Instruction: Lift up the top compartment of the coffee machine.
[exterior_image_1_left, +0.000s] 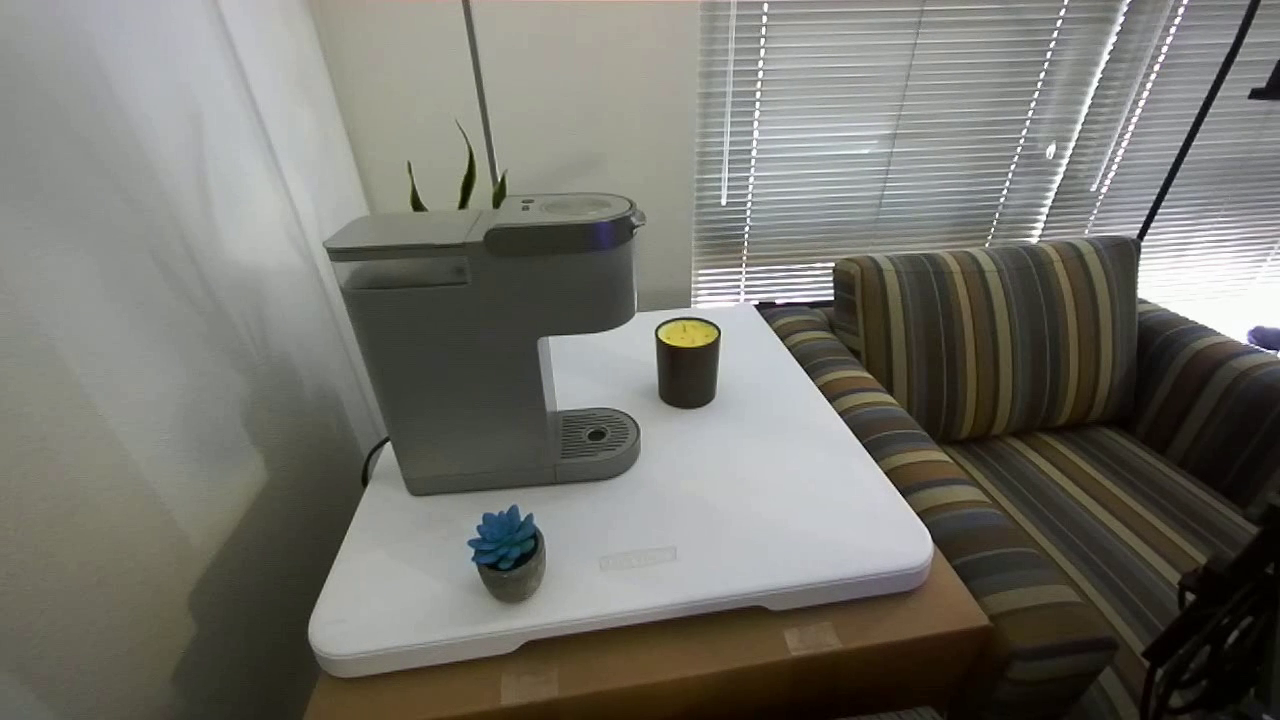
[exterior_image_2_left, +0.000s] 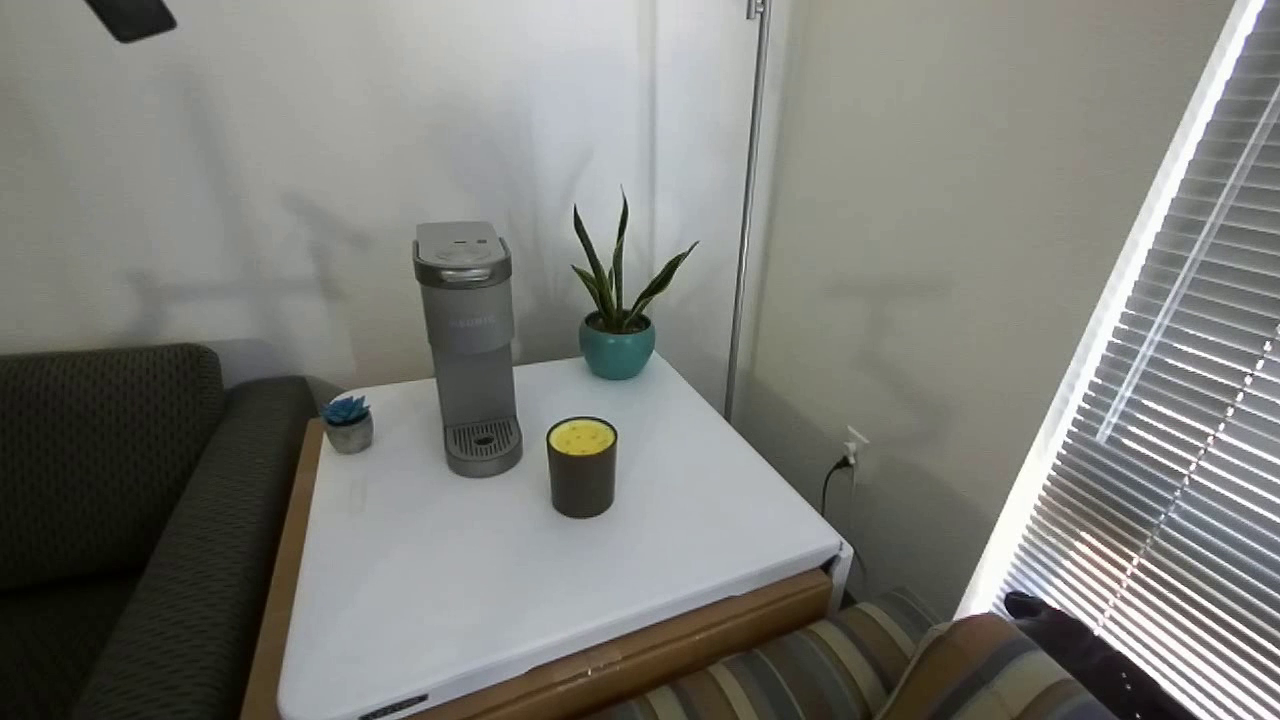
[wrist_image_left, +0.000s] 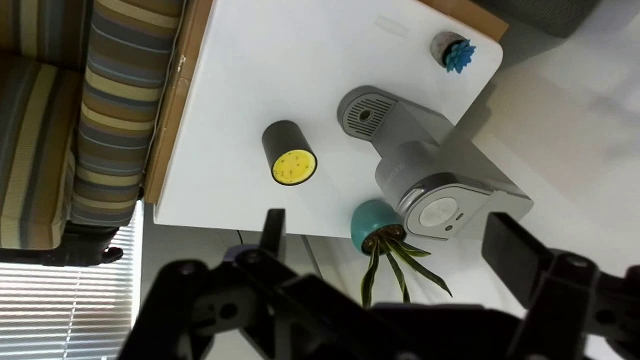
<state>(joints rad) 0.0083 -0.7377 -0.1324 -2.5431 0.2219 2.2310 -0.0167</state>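
Observation:
The grey coffee machine (exterior_image_1_left: 460, 370) stands upright on the white table, in both exterior views (exterior_image_2_left: 472, 385) and in the wrist view (wrist_image_left: 407, 167). Its top compartment, the flat grey lid with a rounded front (exterior_image_1_left: 565, 212), lies down on the head. The lid also shows in an exterior view (exterior_image_2_left: 463, 256) and in the wrist view (wrist_image_left: 442, 212), with a shiny front handle. My gripper (wrist_image_left: 387, 237) is open and empty in the wrist view, its fingers wide apart. It is away from the machine and touches nothing visible. The lid's dark underside is hidden.
A dark candle jar (exterior_image_1_left: 688, 365) stands near the machine's front. A teal plant pot (exterior_image_2_left: 617, 350) with tall leaves and a small blue succulent (exterior_image_1_left: 507, 550) flank the machine. The white table (exterior_image_1_left: 760, 490) adjoins a striped armchair (exterior_image_1_left: 1000, 340). A dark piece (exterior_image_2_left: 132, 18) shows at an upper edge.

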